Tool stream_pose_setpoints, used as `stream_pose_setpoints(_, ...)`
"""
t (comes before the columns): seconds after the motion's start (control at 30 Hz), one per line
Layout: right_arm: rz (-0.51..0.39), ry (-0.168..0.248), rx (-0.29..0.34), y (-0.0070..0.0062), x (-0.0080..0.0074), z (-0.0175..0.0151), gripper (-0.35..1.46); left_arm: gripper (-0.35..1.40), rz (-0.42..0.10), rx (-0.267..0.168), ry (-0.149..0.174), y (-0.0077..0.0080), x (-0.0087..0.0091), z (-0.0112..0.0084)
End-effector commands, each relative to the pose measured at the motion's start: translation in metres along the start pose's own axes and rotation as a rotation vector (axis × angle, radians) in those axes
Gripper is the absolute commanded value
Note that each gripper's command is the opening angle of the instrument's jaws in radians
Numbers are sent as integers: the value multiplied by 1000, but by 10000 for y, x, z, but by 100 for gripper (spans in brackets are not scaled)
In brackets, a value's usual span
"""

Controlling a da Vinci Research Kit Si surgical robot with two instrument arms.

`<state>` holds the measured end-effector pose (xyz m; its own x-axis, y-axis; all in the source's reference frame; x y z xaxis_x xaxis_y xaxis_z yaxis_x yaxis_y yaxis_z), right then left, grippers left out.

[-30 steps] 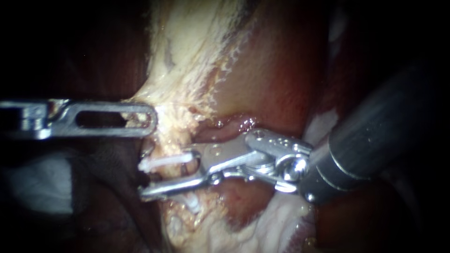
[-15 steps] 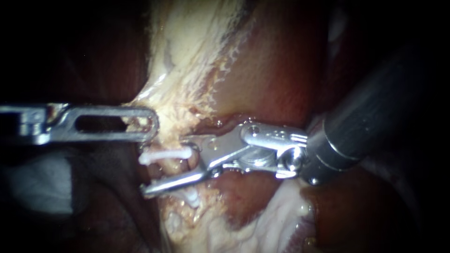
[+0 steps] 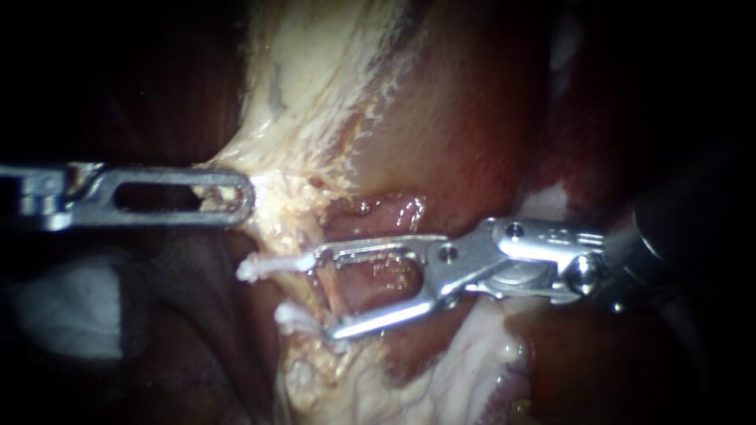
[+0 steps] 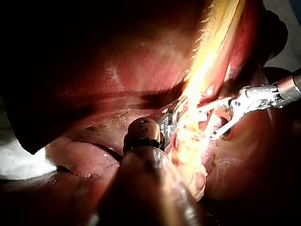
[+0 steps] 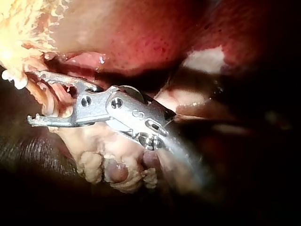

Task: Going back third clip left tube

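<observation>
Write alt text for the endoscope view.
The right instrument, jaws open, sits at a pale tube bearing two white clips. The left instrument rests its tip against pale fatty tissue above, with dark red tissue around.

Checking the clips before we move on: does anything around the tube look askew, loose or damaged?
Nothing stands out. The upper clip and the lower clip both sit across the tube, one below the other, neither hanging off. The right instrument is open and grips nothing. No tear or leak shows.
</observation>
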<state>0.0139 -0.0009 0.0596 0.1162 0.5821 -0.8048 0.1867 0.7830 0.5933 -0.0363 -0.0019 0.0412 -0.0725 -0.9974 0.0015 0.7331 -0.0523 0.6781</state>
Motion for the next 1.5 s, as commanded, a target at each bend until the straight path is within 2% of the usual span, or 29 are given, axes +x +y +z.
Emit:
stream_pose_setpoints(0.03, -7, -8, -2, -2, 2, -8, 58, -35, 0, 0, 0, 1, 0, 1)
stream_pose_setpoints(0.27, -83, -43, -46, -13, 22, -55, 59, -35, 0, 1, 0, 1, 0, 1)
stream_pose_setpoints(0.57, -114, -66, -39, -35, 53, -106, 59, -35, 0, 1, 0, 2, -1, 2)
stream_pose_setpoints(0.77, -133, -73, -48, -41, 67, -126, 58, -35, 2, -2, -6, 6, 2, 9)
stream_pose_setpoints(0.97, -145, -73, -55, -42, 69, -129, 58, -35, 9, -14, -13, 15, 11, 32)
stream_pose_setpoints(1.13, -145, -72, -56, -42, 69, -128, 58, -35, 24, -19, 9, 24, 24, 60)
stream_pose_setpoints(1.3, -145, -72, -56, -42, 69, -128, 58, -35, 25, -17, 12, 22, 27, 79)
stream_pose_setpoints(1.5, -145, -72, -56, -42, 69, -128, 59, -35, 24, -11, 18, 17, 29, 92)
